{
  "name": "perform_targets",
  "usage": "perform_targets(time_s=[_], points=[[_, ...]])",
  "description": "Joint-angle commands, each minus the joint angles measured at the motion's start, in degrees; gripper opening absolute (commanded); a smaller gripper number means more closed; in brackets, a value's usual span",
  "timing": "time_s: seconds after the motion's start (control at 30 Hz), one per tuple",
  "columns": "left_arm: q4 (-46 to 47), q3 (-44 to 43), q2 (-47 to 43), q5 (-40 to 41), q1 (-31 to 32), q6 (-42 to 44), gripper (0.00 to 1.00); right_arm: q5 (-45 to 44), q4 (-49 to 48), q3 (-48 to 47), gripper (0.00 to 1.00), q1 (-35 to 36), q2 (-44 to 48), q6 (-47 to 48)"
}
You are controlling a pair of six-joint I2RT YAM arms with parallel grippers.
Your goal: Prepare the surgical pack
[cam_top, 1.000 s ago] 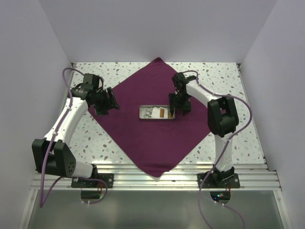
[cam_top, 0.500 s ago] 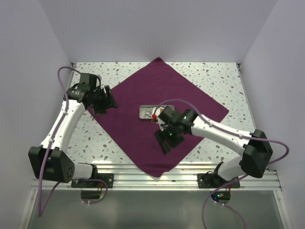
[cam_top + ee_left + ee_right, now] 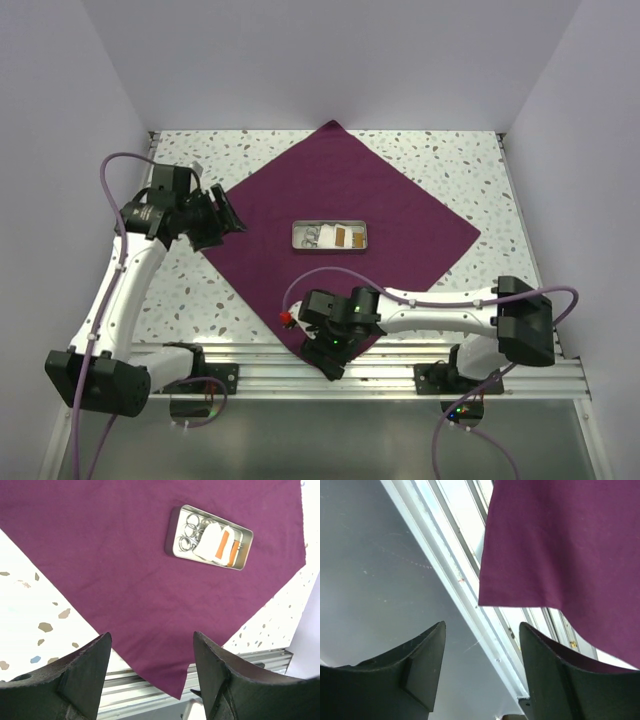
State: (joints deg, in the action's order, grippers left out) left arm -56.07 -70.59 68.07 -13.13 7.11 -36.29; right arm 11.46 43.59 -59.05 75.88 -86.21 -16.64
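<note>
The surgical pack (image 3: pixel 330 200) is a large purple-maroon cloth spread flat as a diamond on the speckled table; it also shows in the left wrist view (image 3: pixel 125 565) and the right wrist view (image 3: pixel 570 545). A small grey metal tray (image 3: pixel 329 236) with scissors, white gauze and an orange item sits at its middle, also seen in the left wrist view (image 3: pixel 209 537). My left gripper (image 3: pixel 226 212) is open and empty at the cloth's left corner. My right gripper (image 3: pixel 330 362) is open and empty at the cloth's near corner, which hangs over the metal rails.
Aluminium rails (image 3: pixel 400 358) run along the near table edge, with the arm bases bolted on. White walls close the left, right and back. The speckled table (image 3: pixel 460 160) shows around the cloth. Cables loop from both arms.
My right arm swung from the tray down to the cloth's near corner. My left gripper shifted a little left and to the front, staying by the left corner.
</note>
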Motion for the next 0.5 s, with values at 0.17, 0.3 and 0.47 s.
perform_targets(time_s=[0.17,0.3,0.47], points=[[-2.8,1.1,-5.8,-0.8,-0.6,-2.0,0.7,-1.5,-7.2,2.4,0.54,1.3,-4.0,0.1],[-3.0,2.0,-7.2,-0.9,-0.6,-2.4,0.7,-1.9,-8.1,2.1,0.51,1.4,-6.6,0.6],[-2.9,2.9,-7.7,-1.1,-0.6,-2.5,0.7,-3.9,-6.6,0.1,0.4,1.6,-8.3,1.0]])
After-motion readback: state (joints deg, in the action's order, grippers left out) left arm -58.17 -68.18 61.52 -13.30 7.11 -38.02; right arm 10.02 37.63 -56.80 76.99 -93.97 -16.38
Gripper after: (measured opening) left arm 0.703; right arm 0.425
